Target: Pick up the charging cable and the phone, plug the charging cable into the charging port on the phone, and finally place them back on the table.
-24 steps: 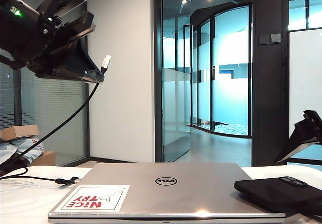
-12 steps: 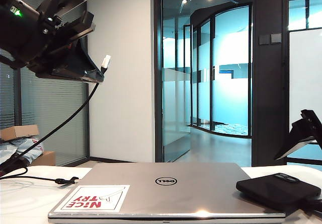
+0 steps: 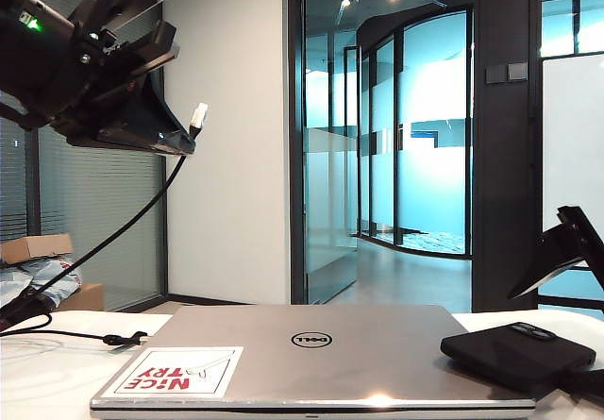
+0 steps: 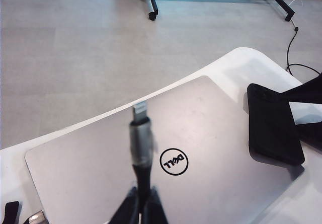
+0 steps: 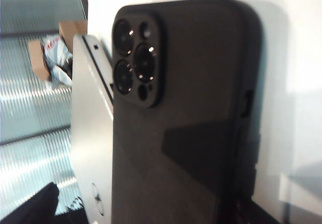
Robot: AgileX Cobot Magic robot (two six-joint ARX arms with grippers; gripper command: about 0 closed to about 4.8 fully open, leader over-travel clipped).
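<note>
High at the far left, the left gripper (image 3: 179, 137) is clamped on the charging cable (image 3: 113, 236), plug tip up, cord trailing to the table (image 3: 42, 378); at the right, the right gripper (image 3: 580, 368), jaws wide, sits at the phone (image 3: 514, 354) beside the laptop (image 3: 311, 359).

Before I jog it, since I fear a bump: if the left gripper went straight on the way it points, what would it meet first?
Probably nothing near: the left gripper, shut on the charging cable, aims its plug over the silver laptop lid and out past the table's edge, though depth is unclear.
</note>
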